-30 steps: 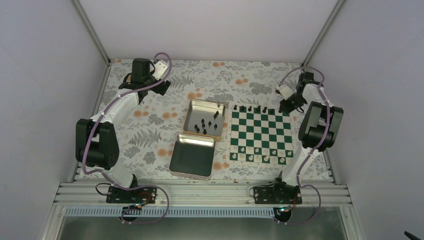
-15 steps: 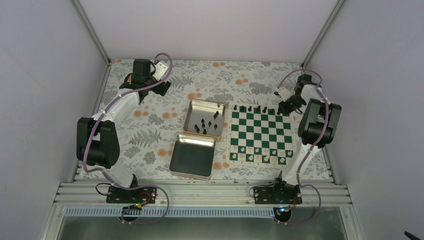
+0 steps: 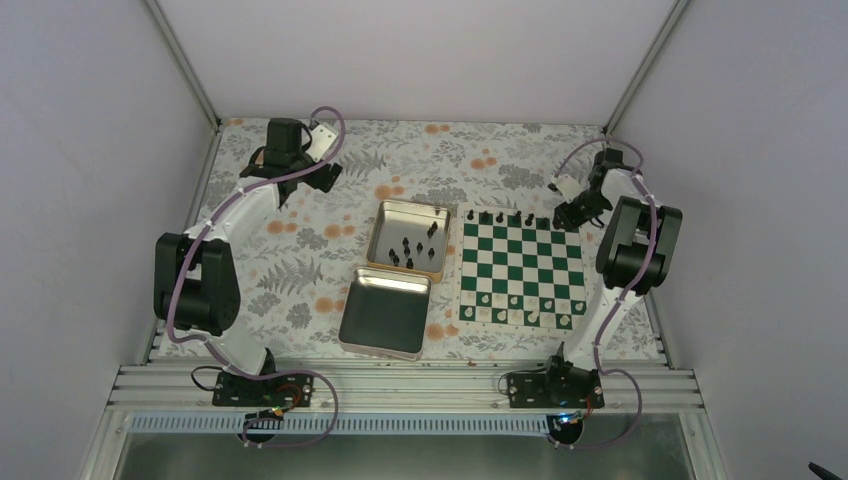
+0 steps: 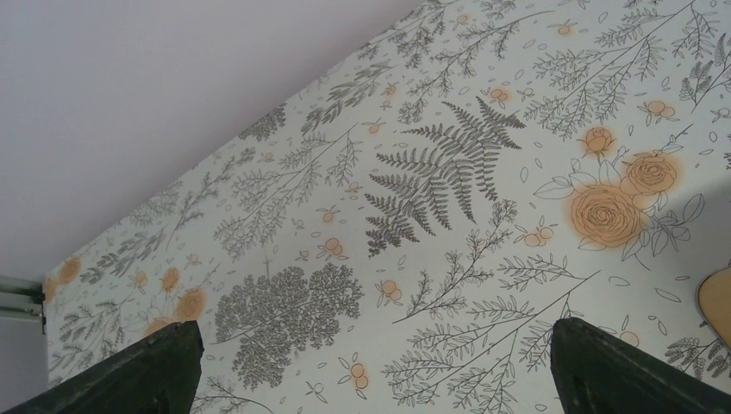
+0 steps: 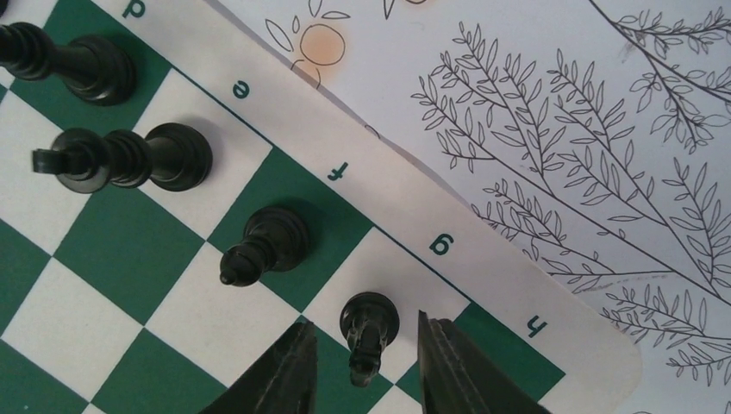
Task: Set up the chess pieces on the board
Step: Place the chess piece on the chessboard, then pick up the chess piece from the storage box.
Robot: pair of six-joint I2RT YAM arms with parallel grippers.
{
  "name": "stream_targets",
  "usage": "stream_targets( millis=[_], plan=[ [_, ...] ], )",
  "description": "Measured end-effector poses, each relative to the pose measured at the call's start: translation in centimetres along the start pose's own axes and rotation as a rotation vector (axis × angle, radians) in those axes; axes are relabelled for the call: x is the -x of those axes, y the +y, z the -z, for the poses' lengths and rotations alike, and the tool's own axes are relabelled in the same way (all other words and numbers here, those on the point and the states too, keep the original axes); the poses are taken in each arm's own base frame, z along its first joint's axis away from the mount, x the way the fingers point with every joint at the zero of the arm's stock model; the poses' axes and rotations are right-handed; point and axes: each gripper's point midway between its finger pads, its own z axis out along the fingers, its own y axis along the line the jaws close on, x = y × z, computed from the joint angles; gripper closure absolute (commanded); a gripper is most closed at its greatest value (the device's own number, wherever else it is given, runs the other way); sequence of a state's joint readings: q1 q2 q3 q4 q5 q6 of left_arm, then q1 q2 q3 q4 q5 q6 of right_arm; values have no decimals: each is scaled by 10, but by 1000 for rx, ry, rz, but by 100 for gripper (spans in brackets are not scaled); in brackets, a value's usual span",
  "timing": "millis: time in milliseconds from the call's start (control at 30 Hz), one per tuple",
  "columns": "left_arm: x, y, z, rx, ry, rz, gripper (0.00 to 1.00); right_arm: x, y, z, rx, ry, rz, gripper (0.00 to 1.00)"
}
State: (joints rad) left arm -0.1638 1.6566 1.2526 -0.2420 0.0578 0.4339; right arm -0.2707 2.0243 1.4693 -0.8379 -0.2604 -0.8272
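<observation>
The board (image 3: 520, 275) lies right of centre, green and white. Several black chess pieces (image 3: 500, 216) stand on its far row. In the right wrist view a black knight (image 5: 369, 332) stands on the white g square of the board (image 5: 103, 250), with a bishop (image 5: 263, 246) on f and two taller pieces (image 5: 121, 159) further left. My right gripper (image 5: 364, 326) straddles the knight, open, with a gap on each side. My left gripper (image 4: 371, 362) hangs open over the flowered cloth at the far left (image 3: 325, 175), holding nothing.
An open metal tin (image 3: 388, 215) left of the board holds several more black pieces (image 3: 405, 248). A second, empty tin (image 3: 385, 312) lies nearer the arms. White pieces (image 3: 520, 305) stand on the board's near rows. Walls close in the back and both sides.
My right gripper has begun to open around the knight, which stands on the g square. The right arm came down slightly toward the board. The left arm has not moved.
</observation>
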Motion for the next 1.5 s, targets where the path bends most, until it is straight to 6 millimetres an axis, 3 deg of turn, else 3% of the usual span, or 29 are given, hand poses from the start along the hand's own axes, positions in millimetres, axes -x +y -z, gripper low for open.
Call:
stream_targets(
  millis=[133,233,333,433,533,667,833,967,1167,1500],
  plan=[
    [-3,-1,-3,-4,8,1,0,0,1,3,0,1,-2,63],
    [-3,-1,-3,-4,8,1,0,9,-1,16,-16,-15,5,63],
    [-3,-1,-3,-4,8,1,0,31,1,43,-64,-56,44,62],
    [-3,-1,-3,-4,8,1,0,63,17,67,-104,-99,120,61],
    [-3,-1,-3,-3,8,0,0,110,60,83,-113,-158,251,62],
    [-4,-1,-5,-4,12,1,0,163,141,88,-53,-231,435,62],
    [-13,-5,-13,-16,39,3,0,194,235,77,57,-266,618,63],
    [-14,-5,-14,-18,50,4,0,194,281,49,143,-229,694,64],
    [-25,-6,-28,-16,86,5,0,173,314,7,253,-111,728,66],
    [-36,-6,-36,-10,121,5,0,138,352,-6,343,9,801,63]
  ],
)
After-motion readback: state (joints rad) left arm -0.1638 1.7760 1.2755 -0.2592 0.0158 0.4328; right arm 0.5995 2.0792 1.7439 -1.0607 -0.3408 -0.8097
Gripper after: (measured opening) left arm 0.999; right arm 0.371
